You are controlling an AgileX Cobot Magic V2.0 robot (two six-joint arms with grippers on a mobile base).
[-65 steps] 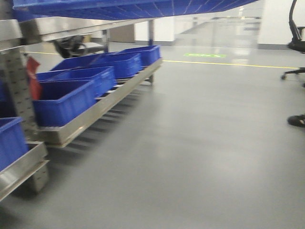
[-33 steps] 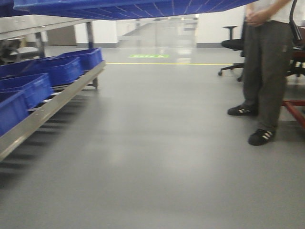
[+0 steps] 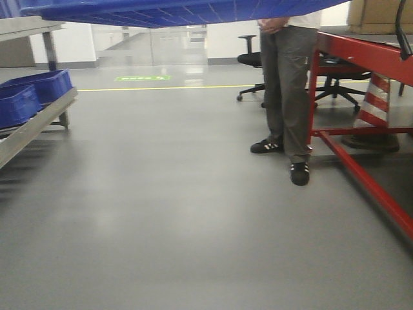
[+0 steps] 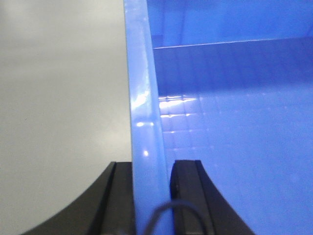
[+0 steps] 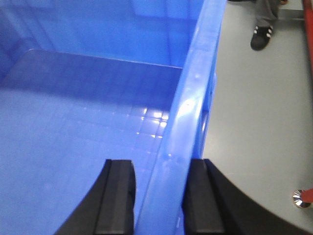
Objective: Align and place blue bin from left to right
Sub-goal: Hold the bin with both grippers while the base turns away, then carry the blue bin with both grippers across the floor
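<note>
The blue bin [image 3: 181, 10] is held up off the floor; its grid-patterned underside spans the top of the front view. In the left wrist view my left gripper [image 4: 154, 196] is shut on the bin's left rim [image 4: 142, 98], one black finger [image 4: 122, 196] outside the wall and the other inside. The right wrist view shows my right gripper [image 5: 159, 196] shut on the bin's right rim [image 5: 188, 107] in the same way. The bin's inside [image 5: 73, 122] holds nothing that I can see.
A metal rack [image 3: 32, 126] with darker blue bins [image 3: 29, 93] runs along the left. A person [image 3: 287, 84] stands right of centre beside a red table frame [image 3: 361, 58]. Behind them are an office chair [image 3: 248, 58] and a striped cone [image 3: 377, 97]. Grey floor lies ahead.
The front view has swung right: the rack of darker bins slid to the left edge, and the person and red table frame came into view. Both grippers still hold the bin.
</note>
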